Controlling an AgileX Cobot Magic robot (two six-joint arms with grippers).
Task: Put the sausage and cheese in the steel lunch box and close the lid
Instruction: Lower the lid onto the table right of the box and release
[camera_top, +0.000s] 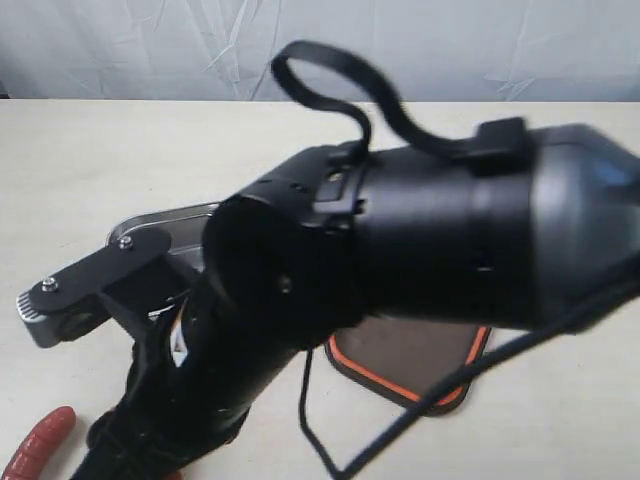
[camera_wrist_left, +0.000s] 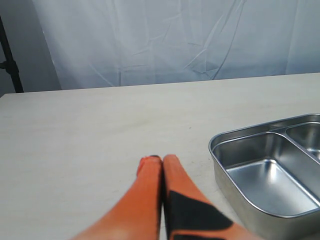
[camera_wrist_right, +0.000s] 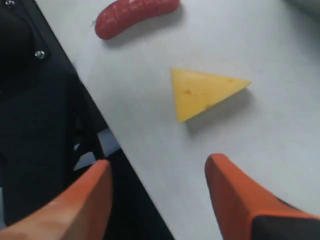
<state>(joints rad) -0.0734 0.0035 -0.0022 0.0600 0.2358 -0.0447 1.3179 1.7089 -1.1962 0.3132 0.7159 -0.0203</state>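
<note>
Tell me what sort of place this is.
Most likely a robot lab test bench rather than a real kitchen: a plain pale tabletop, a wrinkled white cloth backdrop behind it, and a toy sausage and cheese wedge laid out on it with a steel lunch box.

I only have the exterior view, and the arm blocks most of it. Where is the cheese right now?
Observer: The cheese lies flat, untouched, just ahead of the right gripper.
Operator: Is that gripper open?
Observer: Yes, wide open, holding nothing.
Operator: Anything packed yet?
Observer: No. The lunch box has nothing in its large compartment; the smaller one is partly out of frame.
</note>
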